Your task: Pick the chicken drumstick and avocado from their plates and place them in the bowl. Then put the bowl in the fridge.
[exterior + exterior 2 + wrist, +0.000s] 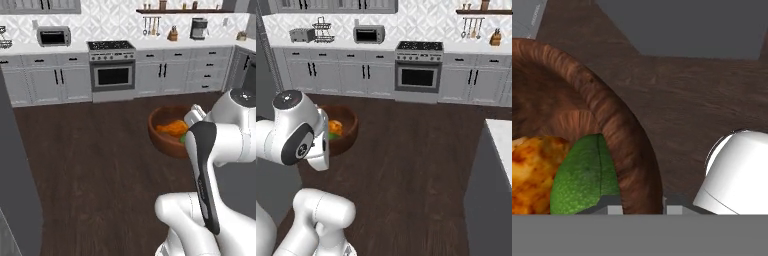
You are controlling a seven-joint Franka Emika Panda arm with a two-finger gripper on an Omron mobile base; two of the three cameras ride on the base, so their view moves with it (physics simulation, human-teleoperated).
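Counting one bowl, one chicken drumstick and one avocado from my remote seat. Both foods sit inside the reddish-brown bowl: drumstick orange toward the middle, avocado green and pressed against the inner wall next to it, the two touching in the hand view. The bowl is up in the air over the dark wood floor, well clear of the counters. In the hand view the bowl rim runs down to the bottom edge right where the fingers are, so my gripper is clamped shut on that rim, jaws nearly together with the wall between them; the fingertips themselves just show at that edge. The avocado lies just inside the rim beside the grip, the drumstick one step further in. In the left base view the white arm covers the bowl's right side. Stove and grey cabinets line the far wall.
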